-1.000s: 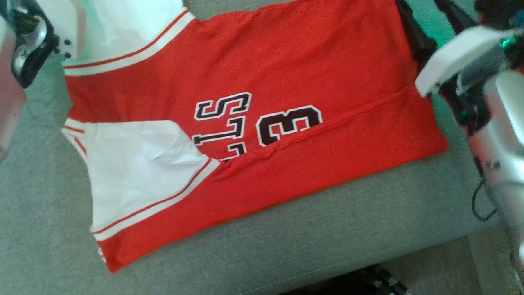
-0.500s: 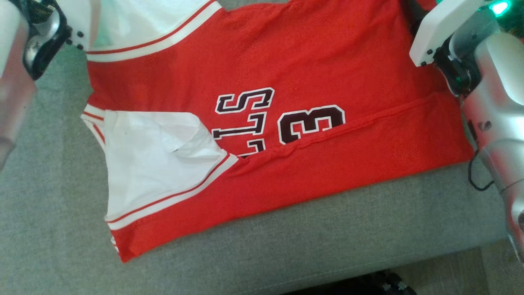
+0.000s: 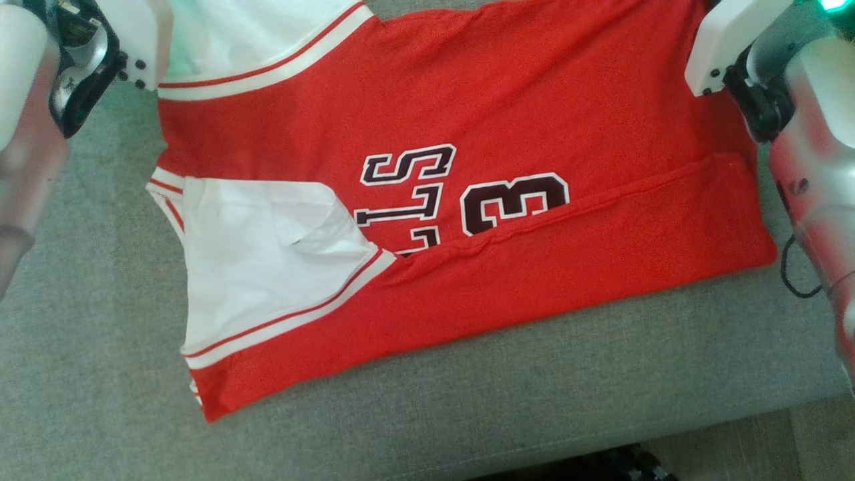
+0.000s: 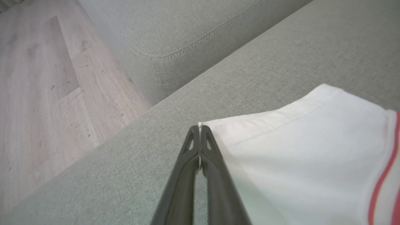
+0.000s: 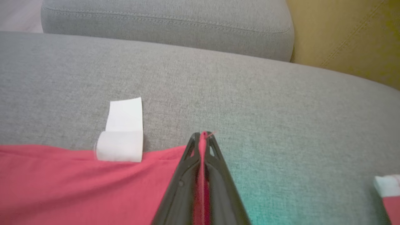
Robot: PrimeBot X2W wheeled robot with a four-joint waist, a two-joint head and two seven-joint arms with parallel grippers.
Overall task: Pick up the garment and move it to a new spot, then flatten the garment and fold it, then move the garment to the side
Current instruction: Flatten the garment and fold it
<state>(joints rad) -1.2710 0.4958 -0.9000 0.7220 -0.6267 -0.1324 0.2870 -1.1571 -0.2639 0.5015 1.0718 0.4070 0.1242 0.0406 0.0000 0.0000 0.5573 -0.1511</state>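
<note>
Lettering point(image 3: 409, 195) on the garment point(image 3: 534, 100) half under its own fold point(image 3: 588, 260)

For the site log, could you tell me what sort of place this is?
Likely a living room: a grey sofa, wood floor beside it, a red jersey on its seat.

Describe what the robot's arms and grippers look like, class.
The left forearm and right forearm are glossy silver with white wrist covers dotted by dark screws; a thin black cable loops by the right. The left gripper and right gripper have long tapering black fingers with slotted tips.
</note>
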